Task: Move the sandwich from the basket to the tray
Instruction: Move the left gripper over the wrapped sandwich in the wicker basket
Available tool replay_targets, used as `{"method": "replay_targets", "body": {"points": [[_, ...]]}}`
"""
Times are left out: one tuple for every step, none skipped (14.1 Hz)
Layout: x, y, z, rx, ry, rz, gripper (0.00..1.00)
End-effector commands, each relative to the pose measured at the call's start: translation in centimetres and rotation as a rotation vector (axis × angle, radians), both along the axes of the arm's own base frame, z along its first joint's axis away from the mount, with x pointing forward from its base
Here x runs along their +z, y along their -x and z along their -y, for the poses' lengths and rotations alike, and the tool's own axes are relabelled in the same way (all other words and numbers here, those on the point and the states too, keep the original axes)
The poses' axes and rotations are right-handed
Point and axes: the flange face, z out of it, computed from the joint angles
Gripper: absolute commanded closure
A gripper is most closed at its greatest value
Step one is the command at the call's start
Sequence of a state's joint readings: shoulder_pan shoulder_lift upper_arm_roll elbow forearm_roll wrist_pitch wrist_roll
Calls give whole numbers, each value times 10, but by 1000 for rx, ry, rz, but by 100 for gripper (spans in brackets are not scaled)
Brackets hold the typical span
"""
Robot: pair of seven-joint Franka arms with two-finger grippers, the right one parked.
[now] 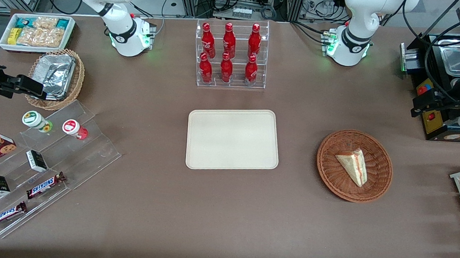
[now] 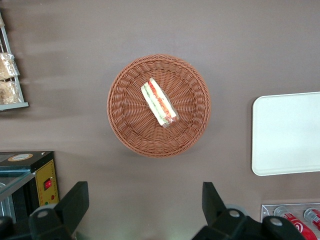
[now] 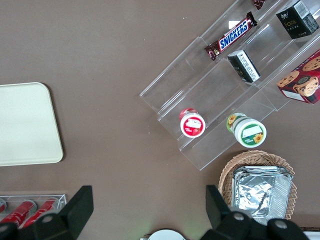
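Nothing of the transfer is seen to be done. The sandwich (image 2: 159, 102) is found lying in the basket (image 2: 120, 115), roughly at its middle, on its side with the striped filling edge turned up toward the wrist camera; it is untouched. The gripper (image 2: 145, 210) is held high above the table, its two fingers (image 2: 75, 202) spread wide apart with nothing between them, and the basket is seen below it and somewhat ahead of the fingertips, not between them. In the front view the working arm's wrist is only partly caught at the frame edge, well apart from the basket (image 1: 381, 186) and above the level of the sandwich (image 1: 353, 165). The tray (image 1: 233, 139) is seen flat on the table with nothing on it, off to one side of the gripper and well apart from the basket, toward the middle of the table; only its rounded end (image 2: 287, 132) enters the wrist view. The stage is judged to be the approach: the gripper is yet to be brought over the basket, lowered and closed on the wedge. Lifting, carrying sideways to the tray and releasing are all left. Since the wedge lies at a slant to the line between the fingers, some turning of the wrist may be called for before the descent.
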State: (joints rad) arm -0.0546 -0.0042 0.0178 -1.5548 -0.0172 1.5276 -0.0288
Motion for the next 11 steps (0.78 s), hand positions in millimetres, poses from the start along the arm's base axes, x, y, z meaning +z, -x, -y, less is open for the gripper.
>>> {"method": "replay_targets", "body": {"points": [[3,2,-2,10,10,18,0],[3,1,-2,10,10,21,0],[-2,-4,-3,11,6,17,0],[-1,-8,-3,10,2,30,0],[-7,-11,-3,10,2,26,0],[-16,-17,-3,17,1,15,0],[-26,-23,-3,21,0,8,0],[-41,-31,-3,29,0,-11,0],[-61,-41,-5,46,9,-31,0],[-78,-51,-5,60,6,-35,0],[-93,-58,-3,83,5,-32,0]]}}
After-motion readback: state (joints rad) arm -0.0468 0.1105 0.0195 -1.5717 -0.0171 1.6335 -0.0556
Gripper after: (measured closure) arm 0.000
